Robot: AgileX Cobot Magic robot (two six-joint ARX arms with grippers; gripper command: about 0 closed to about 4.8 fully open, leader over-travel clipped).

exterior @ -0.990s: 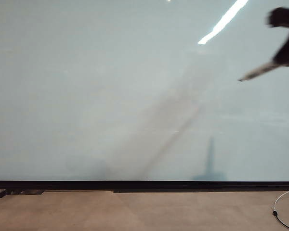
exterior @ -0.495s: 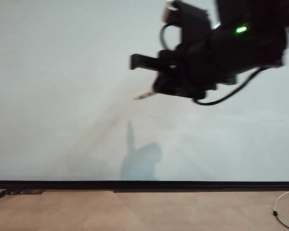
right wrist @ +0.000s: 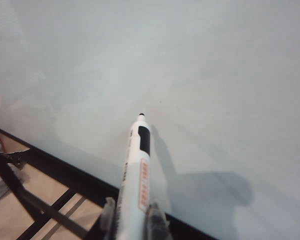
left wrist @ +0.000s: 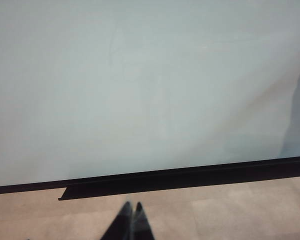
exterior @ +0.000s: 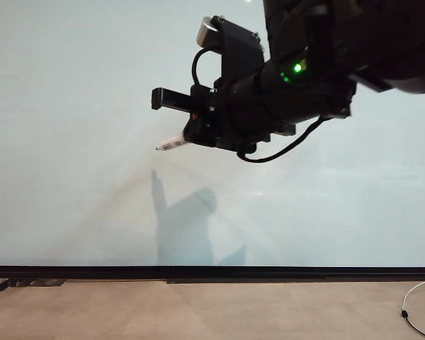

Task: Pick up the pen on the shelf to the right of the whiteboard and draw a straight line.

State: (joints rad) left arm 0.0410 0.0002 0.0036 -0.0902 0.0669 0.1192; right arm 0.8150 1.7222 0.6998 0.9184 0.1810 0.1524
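The whiteboard (exterior: 71, 127) fills the exterior view, glossy and pale, and no line shows on it. My right gripper (exterior: 190, 136) hangs in front of its upper middle, shut on the pen (exterior: 171, 144). The pen's dark tip points left and slightly down, close to the board; I cannot tell whether it touches. In the right wrist view the white pen (right wrist: 136, 170) sticks out from between the fingers of the right gripper (right wrist: 132, 214) toward the whiteboard (right wrist: 215, 75). My left gripper (left wrist: 131, 209) is shut and empty, low over the brown surface before the whiteboard (left wrist: 140, 90). The shelf is out of view.
A black strip (exterior: 212, 272) runs along the board's lower edge above a brown surface (exterior: 198, 312). A white cable (exterior: 418, 301) lies at the lower right. Black frame bars (right wrist: 35, 205) cross below the board in the right wrist view. The arm's shadow (exterior: 188, 227) falls on the board.
The right arm has swung in from the upper right to the board's middle, carrying the pen leftward. Its shadow on the board moved left too.
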